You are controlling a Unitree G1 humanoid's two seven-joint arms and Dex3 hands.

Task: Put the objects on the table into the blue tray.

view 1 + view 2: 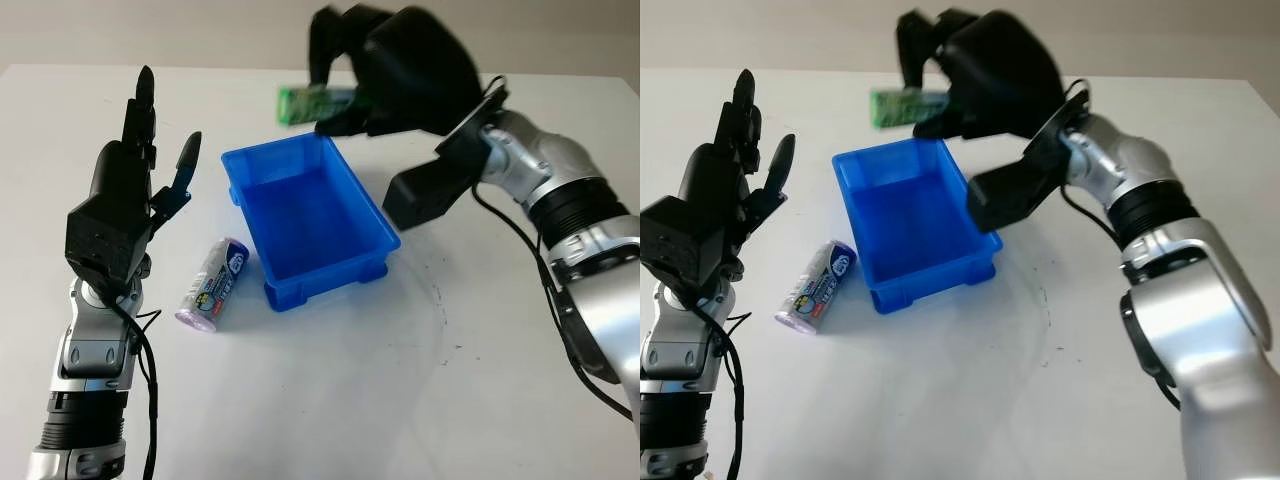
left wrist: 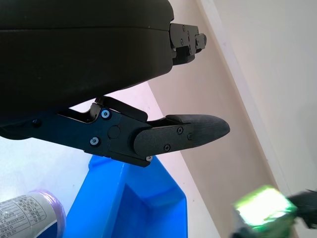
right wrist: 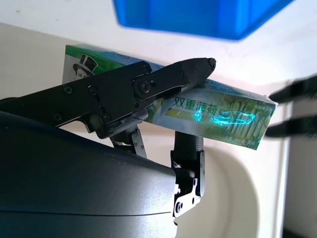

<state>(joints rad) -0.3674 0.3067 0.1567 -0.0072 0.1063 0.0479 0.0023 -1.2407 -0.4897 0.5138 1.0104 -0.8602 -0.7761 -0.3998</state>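
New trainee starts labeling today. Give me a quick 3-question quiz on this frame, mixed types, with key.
1. True or false: the blue tray already holds an object.
2. Multiple choice: what does the right hand hold? A) a purple-capped bottle B) a green box C) nothing
3. Fill in: the bottle lies on its side on the table, between the tray and the ____ hand.

Key:
1. False. The tray's inside is bare blue.
2. B. The right hand is shut on the green box, raised near the tray's far end.
3. Left. The left hand is open, raised beside the bottle and holding nothing.
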